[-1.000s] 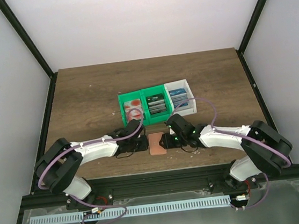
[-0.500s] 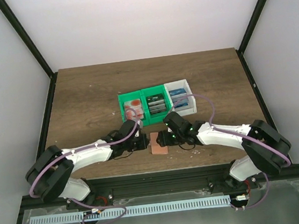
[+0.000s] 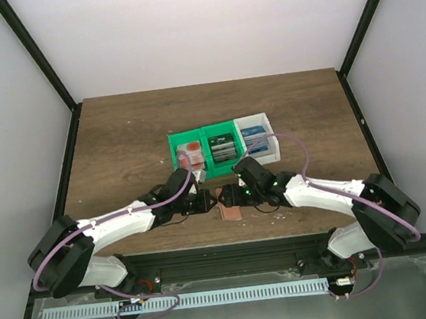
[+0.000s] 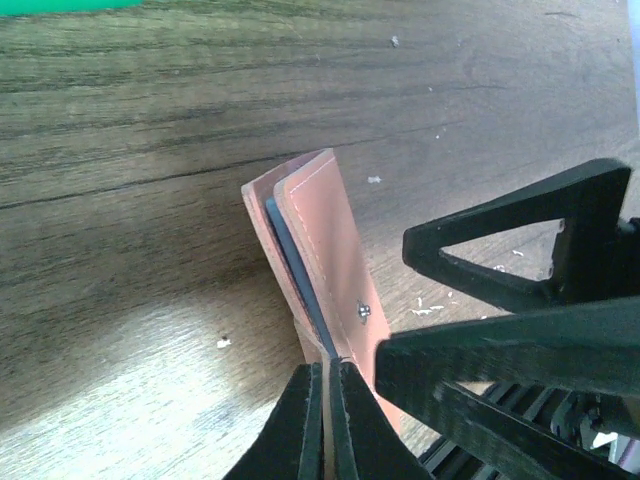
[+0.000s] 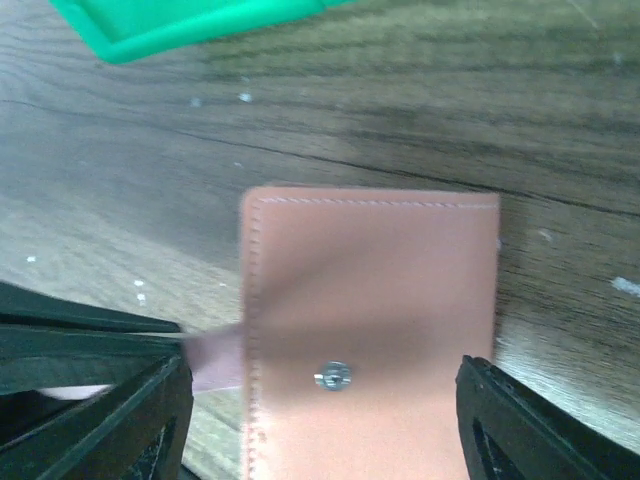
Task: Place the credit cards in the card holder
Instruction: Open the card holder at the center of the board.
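Off-frame bottom of card holder (image 5: 370, 290)

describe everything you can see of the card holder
The card holder is a small, roughly square salmon-orange wallet, leather-like, with stitched edges and a metal snap stud. It sits on the wooden table near the green bin, its layers slightly parted around a dark blue inner lining. The left gripper is shut on one edge; the open right gripper straddles it without clear contact.
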Motion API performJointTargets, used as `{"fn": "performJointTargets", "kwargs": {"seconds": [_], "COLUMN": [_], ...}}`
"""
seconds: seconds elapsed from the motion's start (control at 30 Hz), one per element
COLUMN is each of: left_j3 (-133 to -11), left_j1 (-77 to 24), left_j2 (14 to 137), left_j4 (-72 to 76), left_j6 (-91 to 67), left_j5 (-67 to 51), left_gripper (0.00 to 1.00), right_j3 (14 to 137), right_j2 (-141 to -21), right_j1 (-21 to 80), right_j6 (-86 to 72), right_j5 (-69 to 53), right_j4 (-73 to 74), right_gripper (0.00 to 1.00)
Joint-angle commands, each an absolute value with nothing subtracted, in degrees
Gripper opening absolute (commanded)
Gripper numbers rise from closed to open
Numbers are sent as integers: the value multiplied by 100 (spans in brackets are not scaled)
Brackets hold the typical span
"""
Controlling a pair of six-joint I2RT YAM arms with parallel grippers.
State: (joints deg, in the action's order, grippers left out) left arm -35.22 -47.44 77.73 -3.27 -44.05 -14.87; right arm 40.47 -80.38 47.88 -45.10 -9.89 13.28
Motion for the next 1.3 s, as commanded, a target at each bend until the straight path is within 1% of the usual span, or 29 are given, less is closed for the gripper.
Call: {"fn": "performJointTargets", "kwargs": {"seconds": [0.0,0.17,0.57,0.73,0.93,1.03,1.13,1.27], "left_j3": [-3684,-3778,-3769,-3800,-3813,-3819,-3804,-3826], "left_j1": [-4725,-4728,-4725,-4728,-4720,-4723,-4725,-4725], "left_j2": [7620,7515,7466,7496,7520,7577,7610,7614], "left_j4": [-215,-336,-312,-429,-738,-985,-1073,-1029], "left_j6": [-4283,-4201,-4188,-4132,-4070,-4053,-4059,-4046], "left_j5": [-1870,-1767,-1844,-1695,-1318,-1014,-954,-1044], "left_gripper": [0,0,0,0,0,0,0,0], "right_j3": [3884,3764,3881,3879,3965,4065,4134,4244], "right_j2": [-7529,-7468,-7695,-7680,-7663,-7592,-7475,-7472], "right_j1": [4843,4842,4843,4842,4843,4845,4843,4843], "right_j6": [-4590,-4619,-4657,-4688,-4681,-4637,-4596,-4404], "right_j5": [-1191,-1054,-675,-546,-176,146,418,336], "right_j4": [818,960,1449,1539,1810,2018,2170,2141], "right_gripper": [75,75,63,61,61,65,69,72]}}
